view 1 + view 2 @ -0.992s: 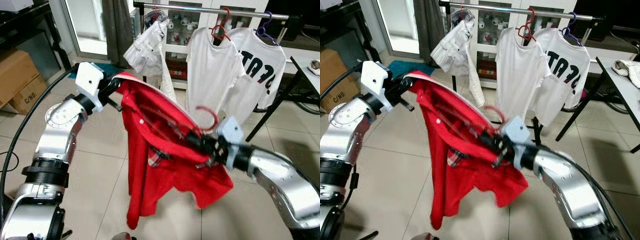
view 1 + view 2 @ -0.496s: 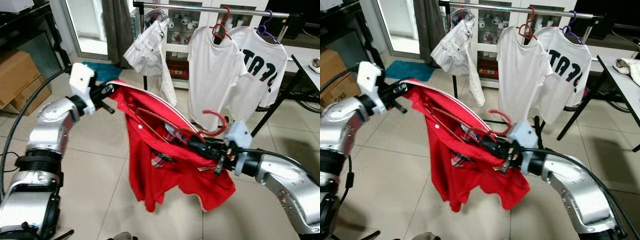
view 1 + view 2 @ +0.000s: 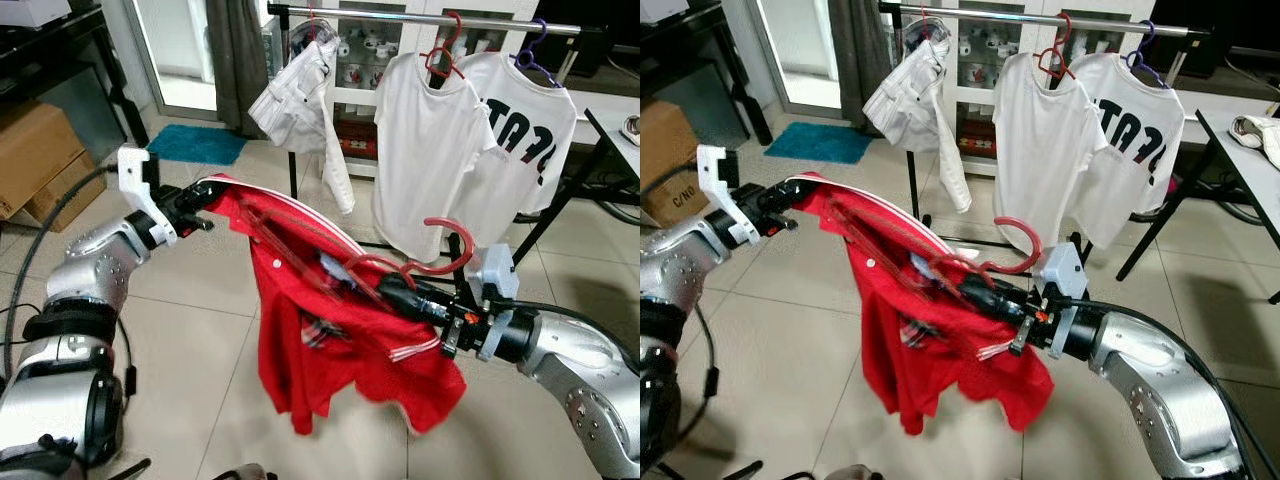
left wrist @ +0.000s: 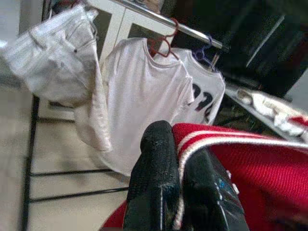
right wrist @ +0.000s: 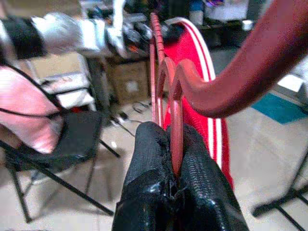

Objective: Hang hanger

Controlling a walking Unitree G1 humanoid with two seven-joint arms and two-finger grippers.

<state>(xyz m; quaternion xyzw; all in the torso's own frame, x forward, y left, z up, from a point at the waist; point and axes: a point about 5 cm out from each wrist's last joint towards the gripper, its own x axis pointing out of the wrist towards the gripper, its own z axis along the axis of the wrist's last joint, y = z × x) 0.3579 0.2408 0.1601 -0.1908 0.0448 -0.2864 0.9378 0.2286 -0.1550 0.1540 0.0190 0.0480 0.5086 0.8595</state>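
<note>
- Right gripper (image 3: 400, 297) clamps the red hanger (image 3: 440, 250) by its neck; left gripper (image 3: 195, 198) pinches the shirt (image 3: 330, 340) edge.
- Hanger sits low, rail (image 3: 420, 18) at 12 o'clock; lifting and hooking remain.

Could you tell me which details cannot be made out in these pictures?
- Eye views: the red shirt blends with the red hanger below its hook.
- Eye views: the white T-shirt's black lettering is partly folded and unreadable.
- Left wrist view: the left end effector hides part of the shirt behind it.
- Right wrist view: the background is blurred.
</note>
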